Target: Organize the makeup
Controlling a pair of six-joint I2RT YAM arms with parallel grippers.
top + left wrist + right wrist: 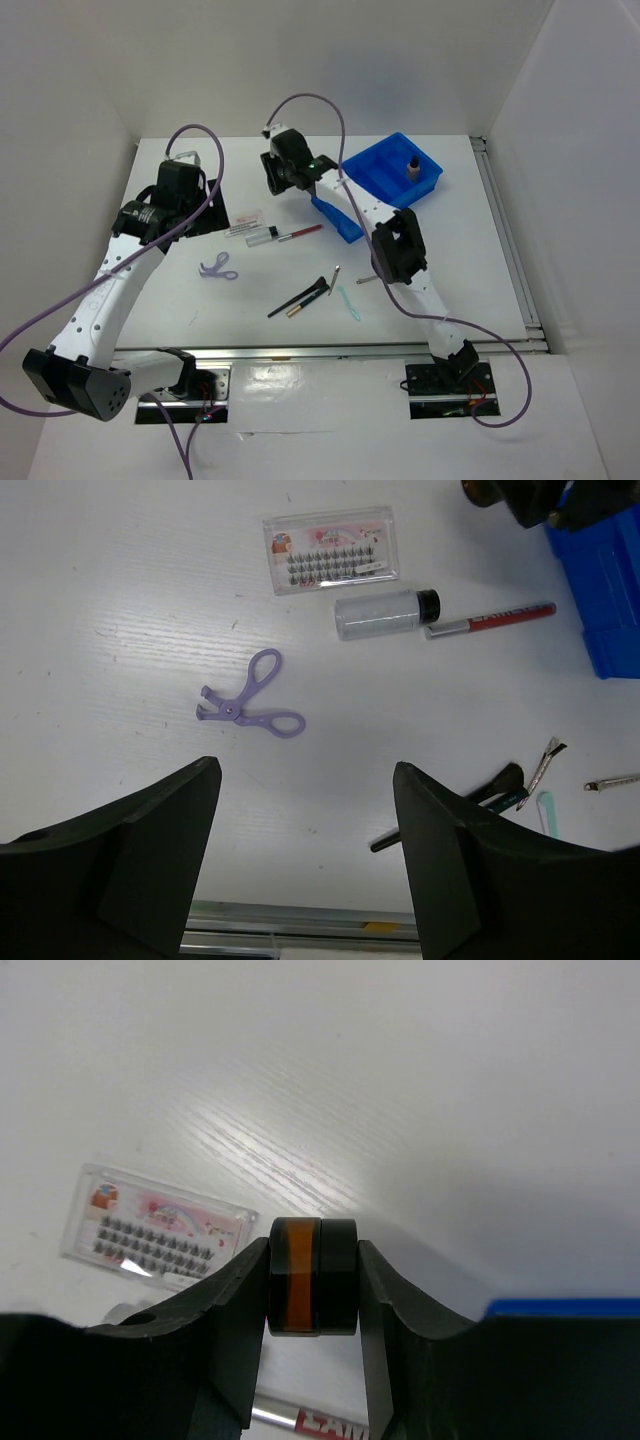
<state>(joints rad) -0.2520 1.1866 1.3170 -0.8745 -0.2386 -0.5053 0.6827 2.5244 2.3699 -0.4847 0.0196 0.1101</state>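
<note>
Blue divided plastic tray [380, 165] sits at the far right of the white wood-grain bench [450, 270], skewed to the bench edges and well back from the near edge. Metal rail [330, 350] along near bench edge, second rail [508, 240] down right edge. Plain white walls [330, 60] at back and both sides.

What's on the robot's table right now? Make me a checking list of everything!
Surface: white table, no spills seen.
Job's things: lilac scissors, clear lash card, clear black-capped tube, red pencil, black brushes, teal tool lie loose; beige black-capped bottle stands in blue plastic tray.
Clutter: two small silver clips beside the brushes.
Grippers: left gripper open, empty; right gripper shut on small amber-and-black pot.
Cables: purple cables loop off both arms.
Surroundings: plain white walls.
</note>
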